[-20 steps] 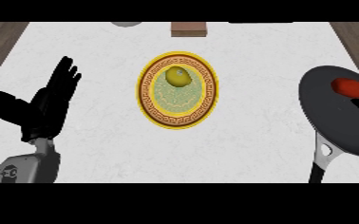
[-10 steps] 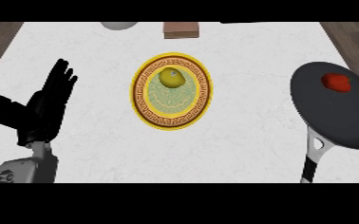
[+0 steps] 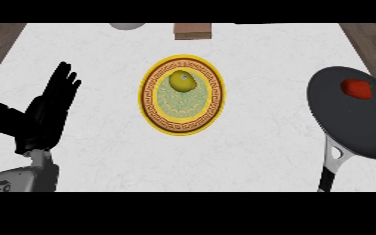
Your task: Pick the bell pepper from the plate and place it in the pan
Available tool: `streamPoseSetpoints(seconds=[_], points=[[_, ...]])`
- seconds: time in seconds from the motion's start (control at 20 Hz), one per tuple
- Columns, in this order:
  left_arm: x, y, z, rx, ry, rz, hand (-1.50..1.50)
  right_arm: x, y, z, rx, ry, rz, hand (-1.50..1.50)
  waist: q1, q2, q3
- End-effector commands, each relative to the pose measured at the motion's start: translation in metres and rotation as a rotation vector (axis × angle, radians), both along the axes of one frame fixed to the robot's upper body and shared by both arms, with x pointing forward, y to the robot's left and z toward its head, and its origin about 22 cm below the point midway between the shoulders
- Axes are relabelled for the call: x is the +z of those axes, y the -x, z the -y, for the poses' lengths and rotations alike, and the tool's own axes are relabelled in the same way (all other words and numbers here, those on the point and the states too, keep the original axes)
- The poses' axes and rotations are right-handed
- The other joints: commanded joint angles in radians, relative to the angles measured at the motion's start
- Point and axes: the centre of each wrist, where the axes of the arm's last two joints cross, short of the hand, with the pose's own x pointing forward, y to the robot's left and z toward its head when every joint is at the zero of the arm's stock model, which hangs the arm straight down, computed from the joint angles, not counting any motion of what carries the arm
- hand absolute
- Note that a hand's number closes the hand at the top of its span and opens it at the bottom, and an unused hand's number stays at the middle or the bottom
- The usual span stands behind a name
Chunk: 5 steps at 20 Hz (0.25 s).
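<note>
A yellow bell pepper [image 3: 181,81] lies on the upper part of a round plate [image 3: 182,124] with a gold and dark patterned rim, at the counter's middle. At the right edge sits a black pan [image 3: 345,122] with a grey and black handle pointing toward me; a small red object [image 3: 357,87] rests inside it. My left hand [image 3: 50,110] stands open at the left, fingers straight and pointing up, well apart from the plate. My right hand does not show.
A brown block [image 3: 193,30] and a grey round object [image 3: 129,25] sit at the counter's far edge. Brown strips border the white counter at the upper left and upper right corners.
The whole view has slid leftward: the plate, the pan and the far objects now sit further left in the picture. More of the pan shows. The left hand keeps its open pose.
</note>
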Motion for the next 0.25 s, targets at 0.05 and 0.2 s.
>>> streamPoseSetpoints(seconds=[0.05, 0.2], points=[[0.009, 0.003, 0.007, -0.024, -0.002, 0.016, 0.00, 0.001, 0.050, -0.007, -0.012, 0.022, -0.002, -1.50, 0.023, 0.005, 0.001], [0.003, 0.001, 0.017, -0.026, -0.024, 0.016, 0.00, 0.012, 0.047, -0.029, -0.011, 0.031, -0.022, -1.50, 0.026, 0.006, 0.000]])
